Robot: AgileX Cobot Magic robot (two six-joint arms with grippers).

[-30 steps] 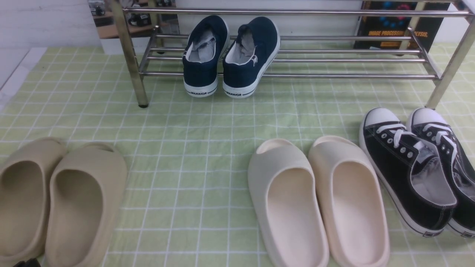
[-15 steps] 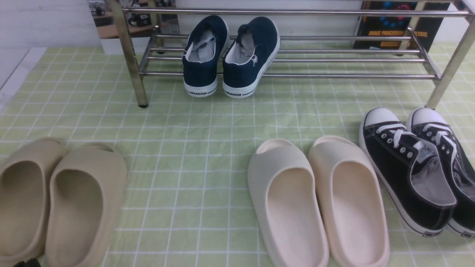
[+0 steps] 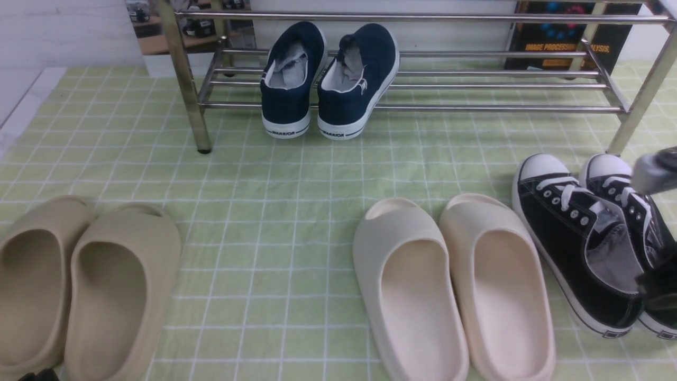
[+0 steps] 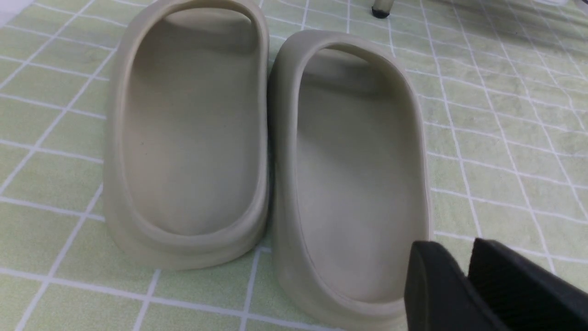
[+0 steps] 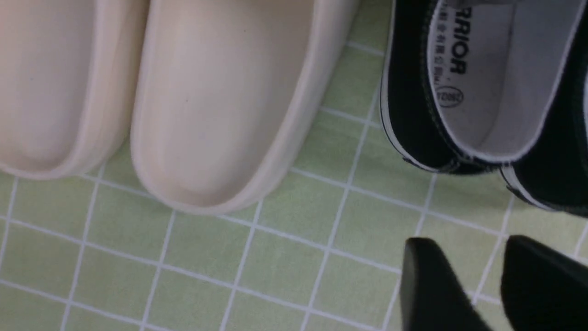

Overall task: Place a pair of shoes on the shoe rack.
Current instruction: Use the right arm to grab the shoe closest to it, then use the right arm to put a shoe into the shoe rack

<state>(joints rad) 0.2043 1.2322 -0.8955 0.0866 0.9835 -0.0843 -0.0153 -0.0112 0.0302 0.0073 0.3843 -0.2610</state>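
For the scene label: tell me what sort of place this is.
Probably a lab mock-up of a home entryway: a steel shoe rack, a green checked cloth as the floor, and a technical poster behind.

black sneakers (image 3: 576, 241), navy slip-ons (image 3: 349, 100), cloth (image 3: 296, 174) — green check

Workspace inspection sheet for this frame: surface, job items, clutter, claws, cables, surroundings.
Surface: green checked cloth, flat, lightly wrinkled.
Job's things: black sneakers side by side on the cloth at front right, toes toward the shoe rack; not yet on it. The shelf bars right of the navy pair are bare.
Clutter: navy slip-ons on the rack shelf, heels overhanging the front bar; cream slides beside the sneakers; tan slides at front left.
Grippers: right claw open, empty, over cloth near the sneakers' heels. Left claw by a tan slide's heel; open or shut unclear.
Cables: nothing seen.
Surroundings: white wall, dark poster behind the rack.
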